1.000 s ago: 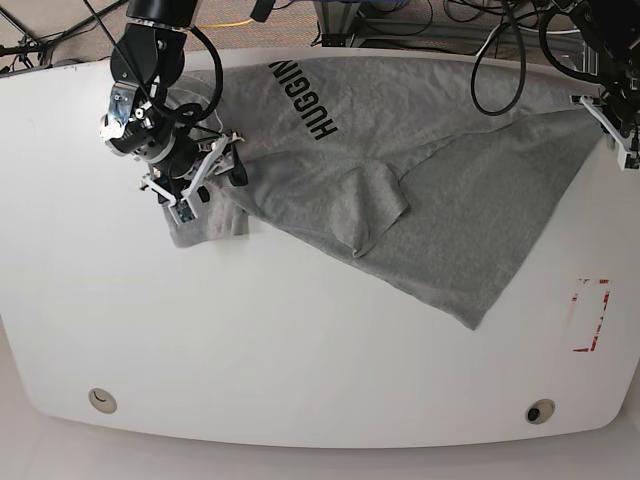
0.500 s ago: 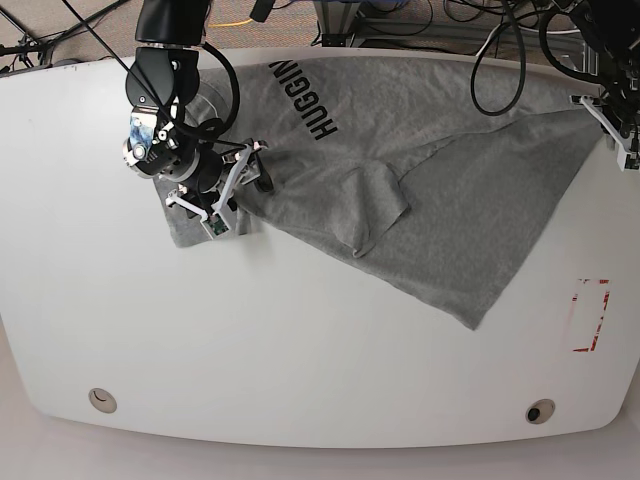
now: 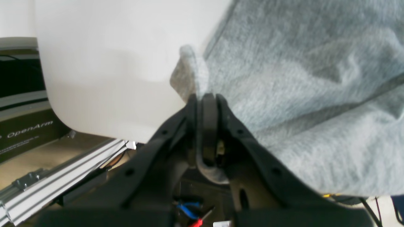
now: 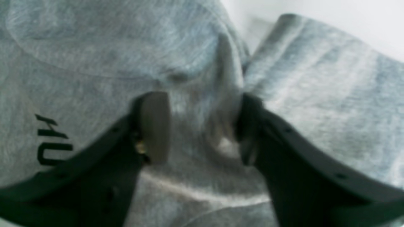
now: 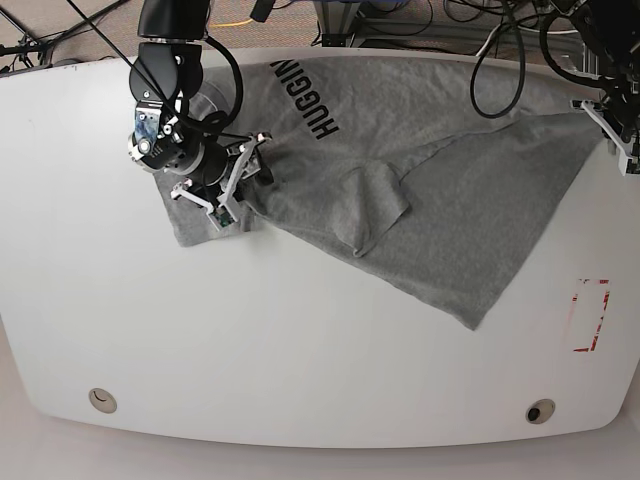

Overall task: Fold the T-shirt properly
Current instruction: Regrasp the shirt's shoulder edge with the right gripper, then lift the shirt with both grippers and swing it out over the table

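**Right arm gathering a ridge of cloth while the left pins the far corner**

The light heather-grey cotton T-shirt [image 5: 430, 190] lies rumpled across the white table [image 5: 300, 350], from ten to three o'clock. The right gripper [image 4: 202, 126] straddles a raised ridge of cloth beside the folded sleeve, jaws apart and not yet pinching; best to press low and catch the whole fold before closing. The left gripper [image 3: 206, 104] is clamped on the shirt's edge at three o'clock.

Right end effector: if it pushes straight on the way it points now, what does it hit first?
The T-shirt. A raised grey fold stands between the open fingers of the right end effector, right in its path, with the table presumably beneath the cloth; depth is hard to judge.
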### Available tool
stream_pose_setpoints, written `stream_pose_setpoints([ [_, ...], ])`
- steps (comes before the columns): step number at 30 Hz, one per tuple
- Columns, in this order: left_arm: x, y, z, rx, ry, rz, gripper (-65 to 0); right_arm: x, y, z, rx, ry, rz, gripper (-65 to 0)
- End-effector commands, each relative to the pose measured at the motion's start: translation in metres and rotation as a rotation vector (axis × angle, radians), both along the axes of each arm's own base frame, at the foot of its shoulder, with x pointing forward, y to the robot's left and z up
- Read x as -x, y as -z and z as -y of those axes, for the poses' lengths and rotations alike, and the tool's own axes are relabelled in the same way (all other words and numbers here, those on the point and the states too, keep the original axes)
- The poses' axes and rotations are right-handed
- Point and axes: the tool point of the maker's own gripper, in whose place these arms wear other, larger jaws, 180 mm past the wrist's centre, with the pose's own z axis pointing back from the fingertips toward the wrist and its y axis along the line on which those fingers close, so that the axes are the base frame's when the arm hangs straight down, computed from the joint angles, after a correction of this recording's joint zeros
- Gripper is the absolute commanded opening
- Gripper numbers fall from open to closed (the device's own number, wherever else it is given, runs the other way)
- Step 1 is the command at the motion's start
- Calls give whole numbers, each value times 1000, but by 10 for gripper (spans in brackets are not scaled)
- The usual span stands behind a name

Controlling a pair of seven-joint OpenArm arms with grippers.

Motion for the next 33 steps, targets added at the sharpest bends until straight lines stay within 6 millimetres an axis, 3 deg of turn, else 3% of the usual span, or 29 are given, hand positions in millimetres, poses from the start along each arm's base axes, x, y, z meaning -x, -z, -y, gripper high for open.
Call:
stream_pose_setpoints([
  [1, -6, -11, -4, -29, 12, 27, -650, -9, -11, -1, -18, 1, 44, -434],
  [2, -6, -10, -4, -28, 13, 26, -650, -10, -12, -1, -18, 1, 45, -472],
  [4, -8, -9, -1, -25, 25, 24, -650, -11, -12, -1, -18, 1, 47, -490],
  [6, -11, -8, 3, -22, 41, 20, -650, -10, -8, -1, -21, 3, 33, -465],
  [10, -13, -7, 6, -18, 54, 18, -650, -14, 1, 0, -26, 8, 5, -354],
  [11, -13, -7, 6, -18, 54, 18, -650, -13, 3, 1, -26, 9, -2, -361],
  [16, -15, -6, 9, -16, 63, 16, -650, -17, -10, 1, -17, 5, 40, -650],
  [26, -22, -11, 10, -17, 68, 42, -650, -1, -59, 7, 94, -31, 147, -650],
  [33, -59, -32, 16, -5, 68, 156, -650, -10, -85, 47, 148, 66, 225, -650],
])
